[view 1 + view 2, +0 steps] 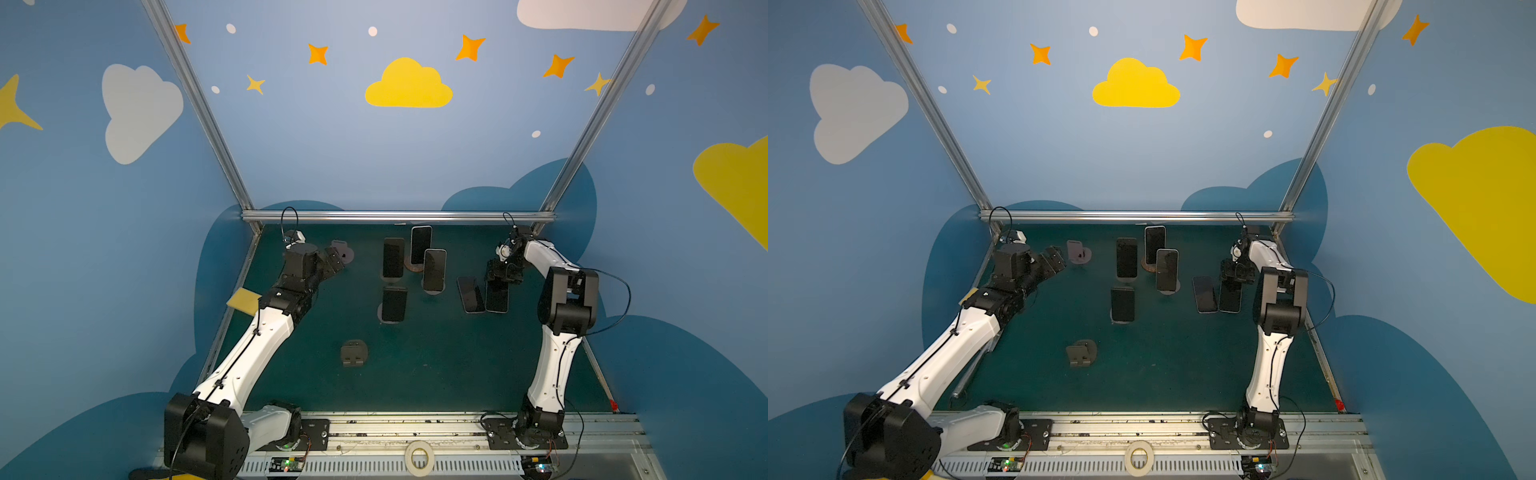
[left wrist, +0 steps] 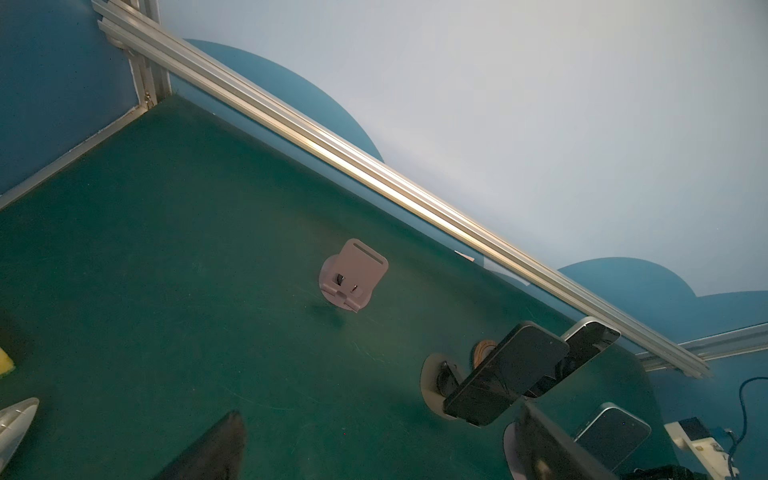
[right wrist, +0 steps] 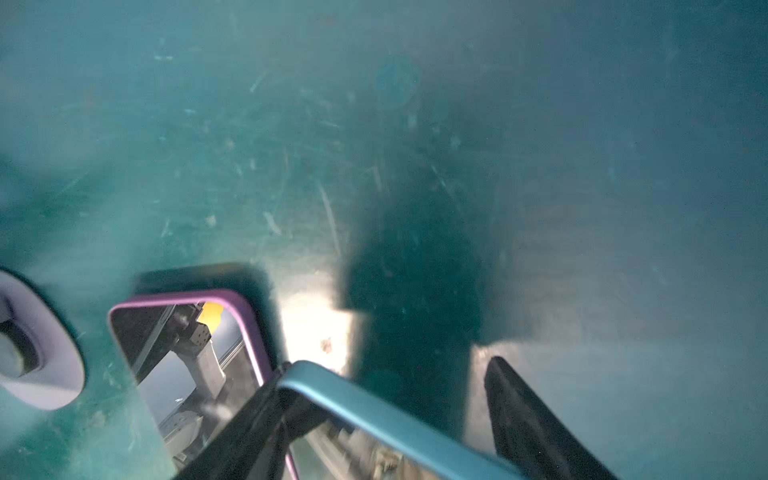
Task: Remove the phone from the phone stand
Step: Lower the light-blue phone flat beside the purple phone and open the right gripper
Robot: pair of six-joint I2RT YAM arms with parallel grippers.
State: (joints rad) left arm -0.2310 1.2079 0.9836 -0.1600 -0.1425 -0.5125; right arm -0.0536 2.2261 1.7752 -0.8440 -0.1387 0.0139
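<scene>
A blue-edged phone (image 1: 497,300) lies at the right of the green mat, its far end between my right gripper's (image 1: 504,276) fingers. In the right wrist view the phone's (image 3: 374,411) corner touches one finger (image 3: 249,415) and its edge runs slanted to the base of the other (image 3: 532,415). The right gripper (image 3: 390,365) is open around this phone. A purple-edged phone (image 1: 471,294) lies flat beside it. Several dark phones (image 1: 393,257) stand on stands mid-table. My left gripper (image 1: 334,259) hangs open and empty near an empty pinkish stand (image 2: 353,276).
A dark empty stand (image 1: 354,353) sits toward the front of the mat. A yellow sponge (image 1: 244,300) lies at the left edge under the left arm. An aluminium rail (image 1: 399,216) bounds the back. A tape roll (image 1: 419,457) rests on the front rail.
</scene>
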